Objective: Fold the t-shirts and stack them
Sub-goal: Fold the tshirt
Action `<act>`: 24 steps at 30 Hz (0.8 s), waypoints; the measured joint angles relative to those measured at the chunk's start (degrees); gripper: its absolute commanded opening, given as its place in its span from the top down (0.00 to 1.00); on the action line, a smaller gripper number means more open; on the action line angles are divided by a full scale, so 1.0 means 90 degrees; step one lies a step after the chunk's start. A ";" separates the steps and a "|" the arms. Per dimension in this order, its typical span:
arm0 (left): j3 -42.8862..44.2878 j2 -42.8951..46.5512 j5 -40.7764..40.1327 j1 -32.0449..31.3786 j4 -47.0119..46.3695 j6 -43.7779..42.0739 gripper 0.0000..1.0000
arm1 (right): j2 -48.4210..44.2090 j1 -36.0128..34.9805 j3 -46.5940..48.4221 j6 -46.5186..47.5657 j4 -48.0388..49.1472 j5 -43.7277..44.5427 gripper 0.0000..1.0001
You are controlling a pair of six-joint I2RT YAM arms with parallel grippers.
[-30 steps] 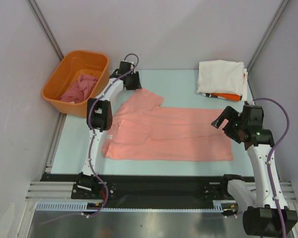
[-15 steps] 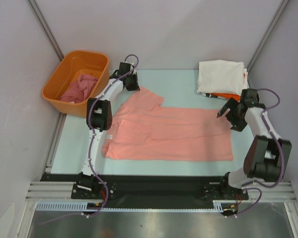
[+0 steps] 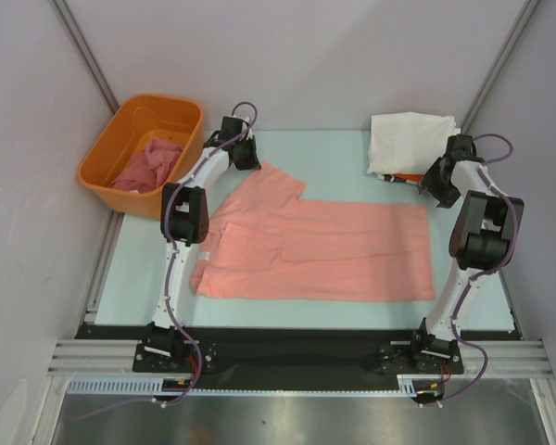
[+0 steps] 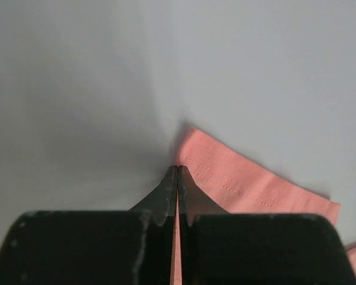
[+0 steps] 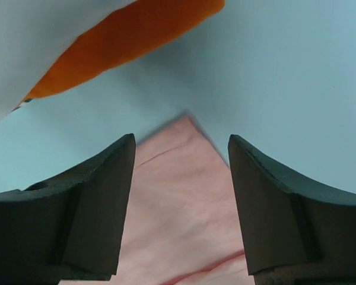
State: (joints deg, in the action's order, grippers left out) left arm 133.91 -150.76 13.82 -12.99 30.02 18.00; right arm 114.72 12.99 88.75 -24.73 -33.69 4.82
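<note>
A salmon-pink t-shirt point(image 3: 315, 246) lies spread flat on the table. My left gripper point(image 3: 250, 159) is shut on the edge of its far left sleeve, and pink cloth point(image 4: 249, 181) shows between the closed fingers point(image 4: 177, 169). My right gripper point(image 3: 432, 188) is open over the shirt's far right corner point(image 5: 178, 202), which lies between the two fingers without touching them. A cream-white folded shirt point(image 3: 410, 141) sits on an orange folded one point(image 3: 415, 177) at the back right; the orange one point(image 5: 130, 41) also shows in the right wrist view. A rose-pink shirt point(image 3: 150, 165) lies crumpled in the tub.
An orange plastic tub point(image 3: 111, 139) stands at the back left, on the corner of the table mat. Grey walls close in on the left, back and right. The black rail with the arm bases runs along the near edge.
My right arm has swung from the shirt's right edge toward the back, to its far right corner beside the folded stack. The left gripper and the shirt have not moved.
</note>
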 measured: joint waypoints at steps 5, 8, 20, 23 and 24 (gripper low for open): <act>0.0000 -0.0002 0.0019 0.0005 0.0000 0.0041 1.00 | 0.0515 -0.0041 0.0189 0.0068 0.0022 0.0189 0.38; 0.0000 -0.0002 0.0022 0.0007 0.0000 0.0058 1.00 | 0.0702 -0.0112 0.0192 0.0070 0.0019 0.0272 0.44; 0.0002 -0.0017 0.0119 0.0041 -0.0007 0.0117 1.00 | 0.0729 -0.0362 0.0078 0.0083 0.0260 0.0495 1.00; 0.0007 -0.0027 0.0219 0.0058 -0.0022 0.0112 1.00 | 0.0704 -0.0355 0.0029 0.0041 0.0308 0.0491 1.00; 0.0000 -0.0027 0.0272 0.0068 -0.0024 0.0117 1.00 | 0.0695 -0.0364 0.0027 0.0041 0.0308 0.0495 1.00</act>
State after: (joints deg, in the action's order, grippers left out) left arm 133.91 -151.00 16.27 -12.38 29.80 19.05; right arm 120.97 9.72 88.99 -24.36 -30.92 9.28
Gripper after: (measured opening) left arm 0.006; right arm 0.011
